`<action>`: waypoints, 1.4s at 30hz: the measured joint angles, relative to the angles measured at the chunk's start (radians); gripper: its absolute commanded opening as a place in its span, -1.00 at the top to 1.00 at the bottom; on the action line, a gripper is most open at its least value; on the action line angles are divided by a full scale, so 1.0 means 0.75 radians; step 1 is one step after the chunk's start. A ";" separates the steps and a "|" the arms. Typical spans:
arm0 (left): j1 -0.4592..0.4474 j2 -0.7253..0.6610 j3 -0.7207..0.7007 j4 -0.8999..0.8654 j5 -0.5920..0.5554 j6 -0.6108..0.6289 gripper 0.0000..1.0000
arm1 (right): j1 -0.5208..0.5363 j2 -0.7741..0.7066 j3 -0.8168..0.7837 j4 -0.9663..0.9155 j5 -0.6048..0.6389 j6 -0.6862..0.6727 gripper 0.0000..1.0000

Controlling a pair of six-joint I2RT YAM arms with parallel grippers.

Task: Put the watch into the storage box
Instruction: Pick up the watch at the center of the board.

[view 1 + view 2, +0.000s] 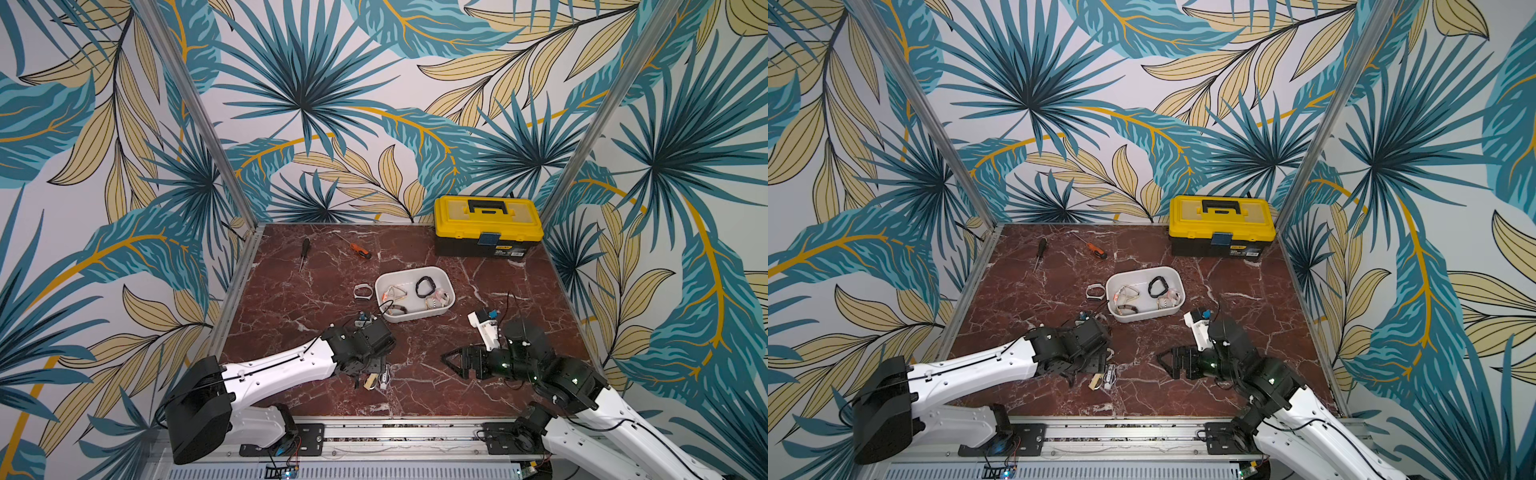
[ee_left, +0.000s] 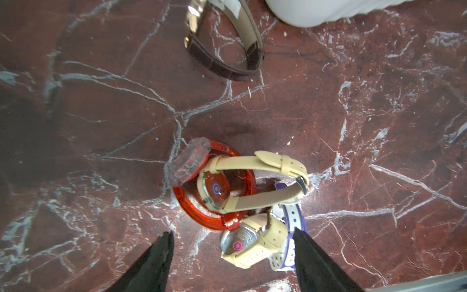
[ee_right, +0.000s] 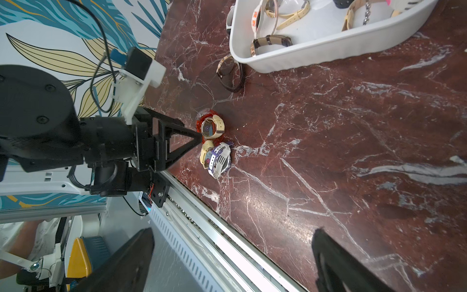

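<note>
A cream watch, judged light and floppy-banded, is seen piled among other watches on the table, near the storage box. Above it is the left gripper, jaws parted and empty; the rigid case is judged the surer hold. The right gripper is spread wide, empty.

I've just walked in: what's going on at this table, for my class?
The left gripper, jaws apart, is low over a cluster of wristwatches at the front of the red marble table, not yet around a cream-strapped watch; nothing is gripped. The white lidless plastic storage box holds several watches. The right gripper is open, empty.
</note>
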 measured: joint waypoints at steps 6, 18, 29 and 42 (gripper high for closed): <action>0.025 -0.117 -0.018 0.011 -0.040 -0.024 -0.32 | 0.000 0.021 -0.013 0.001 0.005 0.001 -0.99; 0.028 -0.123 -0.129 0.137 0.225 0.002 -0.25 | 0.000 0.064 -0.014 0.010 0.005 0.001 -0.99; -0.031 -0.221 -0.231 0.229 0.357 0.019 -0.14 | 0.001 0.083 -0.023 0.028 0.010 0.005 -0.99; -0.108 -0.114 -0.258 0.235 0.286 0.012 -0.08 | 0.003 0.091 -0.036 0.041 0.018 0.011 -0.99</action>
